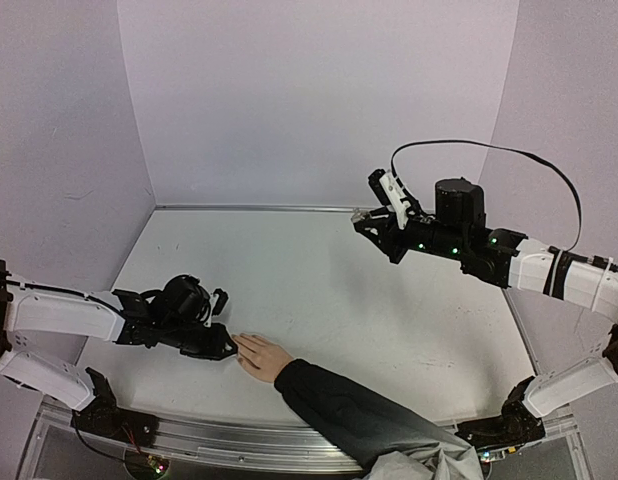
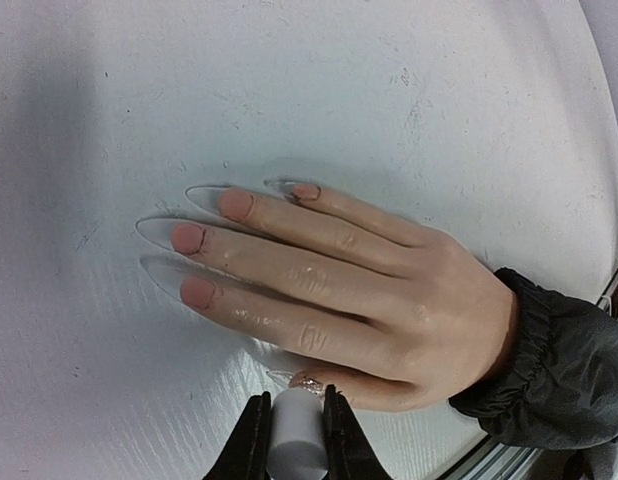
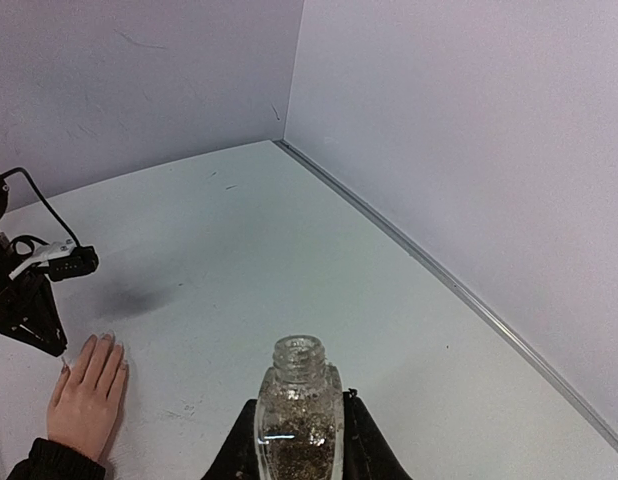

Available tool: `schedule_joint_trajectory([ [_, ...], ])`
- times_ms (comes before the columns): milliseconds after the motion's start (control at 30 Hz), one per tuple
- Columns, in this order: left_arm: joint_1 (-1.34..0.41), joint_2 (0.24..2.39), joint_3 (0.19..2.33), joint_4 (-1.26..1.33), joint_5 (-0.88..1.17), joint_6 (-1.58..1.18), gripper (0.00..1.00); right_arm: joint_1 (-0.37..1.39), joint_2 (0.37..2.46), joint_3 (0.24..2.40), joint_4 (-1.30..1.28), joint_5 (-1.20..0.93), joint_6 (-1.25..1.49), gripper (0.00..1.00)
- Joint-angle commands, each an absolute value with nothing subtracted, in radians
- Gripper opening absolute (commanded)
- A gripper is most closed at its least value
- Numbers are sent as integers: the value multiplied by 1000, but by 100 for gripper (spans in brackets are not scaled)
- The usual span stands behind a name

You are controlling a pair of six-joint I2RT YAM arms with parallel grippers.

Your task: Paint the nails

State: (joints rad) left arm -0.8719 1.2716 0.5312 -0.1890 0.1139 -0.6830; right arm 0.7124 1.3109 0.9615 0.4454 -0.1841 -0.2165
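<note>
nothing readable in any view: no lettering, label, brand or number can be made out on the glass bottle (image 3: 298, 425) or the desk (image 1: 309, 290).

The light is soft, even and cool, giving the walls (image 1: 309, 90) a lilac cast. From overhead the surface (image 1: 319, 290) is brightest mid-way and dims toward the corners, and straight edges bow slightly near the frame's sides. In the left wrist view a grey falloff darkens the left side. The person's fingers (image 2: 309, 278) carry a wet-looking sheen and the nails (image 2: 235, 205) throw faint shadows. The white cap (image 2: 294, 440) at the bottom edge seems slightly out of focus. In the right wrist view a thin glare streak crosses the glass bottle (image 3: 299, 420).
</note>
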Motion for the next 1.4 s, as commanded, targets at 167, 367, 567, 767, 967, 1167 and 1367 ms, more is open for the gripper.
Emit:
schedule_joint_trajectory([
  [167,-877,1276,563,-145,61,-695,0,716,1306,991,508,-187,-218,0],
  [367,-877,1293,572,-146,48,-693,0,716,1313,996,507,-187,-218,0],
  [567,-874,1305,582,-153,27,-700,0,716,1312,999,506,-185,-219,0],
  [767,-871,1240,581,-205,-22,-697,0,716,1307,997,506,-184,-221,0],
  [967,-873,1197,586,-258,-23,-697,0,716,1309,999,505,-193,-221,0],
  [1167,-874,1208,587,-242,63,-686,0,717,1291,989,506,-197,-221,0],
  [1367,-879,1222,589,-207,110,-667,0,717,1282,979,509,-198,-218,0],
])
